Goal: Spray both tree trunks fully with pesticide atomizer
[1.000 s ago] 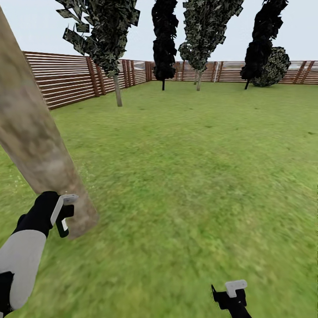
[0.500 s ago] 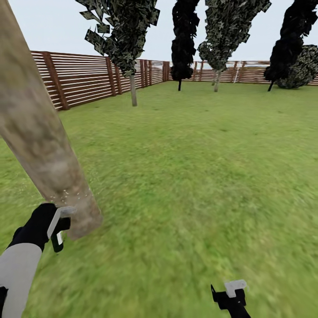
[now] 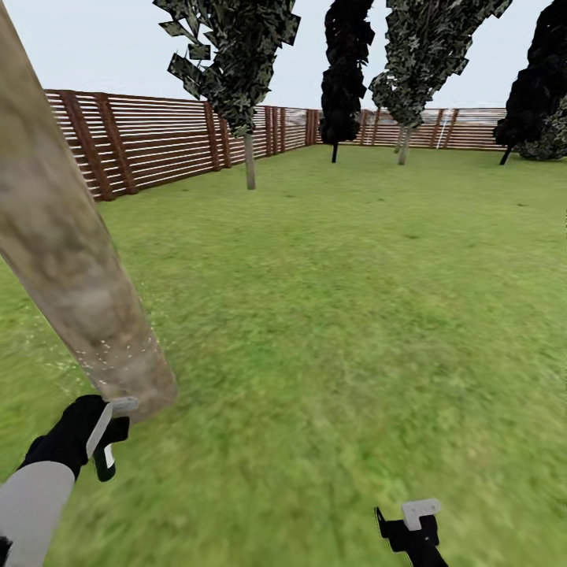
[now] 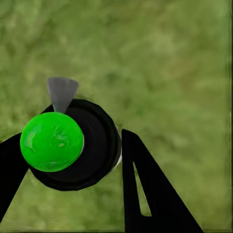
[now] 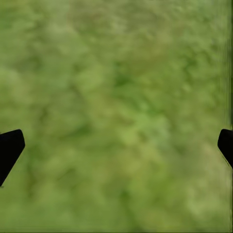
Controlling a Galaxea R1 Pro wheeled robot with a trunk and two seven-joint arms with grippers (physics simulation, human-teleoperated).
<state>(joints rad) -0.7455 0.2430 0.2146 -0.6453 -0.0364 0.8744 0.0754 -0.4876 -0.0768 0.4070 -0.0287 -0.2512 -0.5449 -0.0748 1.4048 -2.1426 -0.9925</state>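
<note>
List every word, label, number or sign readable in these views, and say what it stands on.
None can be read.
The pesticide atomizer, held in the left gripper, carries faint embossed marks on its green part in the left wrist view: too blurred to read.
The tree trunk, the fence and the lawn carry no text.

Two near-black narrow trees (image 3: 343, 75) are seen standing before the far stretch of fence, one near the middle and another (image 3: 537, 87) at the right edge. A pale, overcast grey sky (image 3: 94, 47) is shown above everything.
</note>
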